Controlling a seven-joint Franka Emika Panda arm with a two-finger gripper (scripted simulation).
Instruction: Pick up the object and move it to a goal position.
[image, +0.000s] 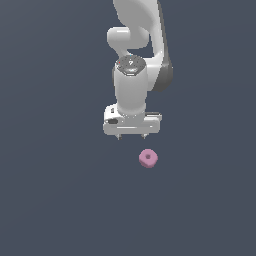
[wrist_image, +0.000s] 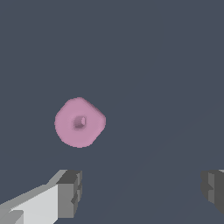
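surface: plain dark grey-blue tabletop (image: 50, 200), unmarked. contents: one pink ring (image: 148, 158), lying flat on it, hole facing up.

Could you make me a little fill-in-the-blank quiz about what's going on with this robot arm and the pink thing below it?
1. The small ring lying on the dark floor is coloured ____.
2. The gripper is holding ____, since the ring lies apart from it.
3. In the wrist view, the two fingers stand wide apart, so the gripper is ____.
4. The ring has a small ____ through its middle.

Missing words: pink; nothing; open; hole
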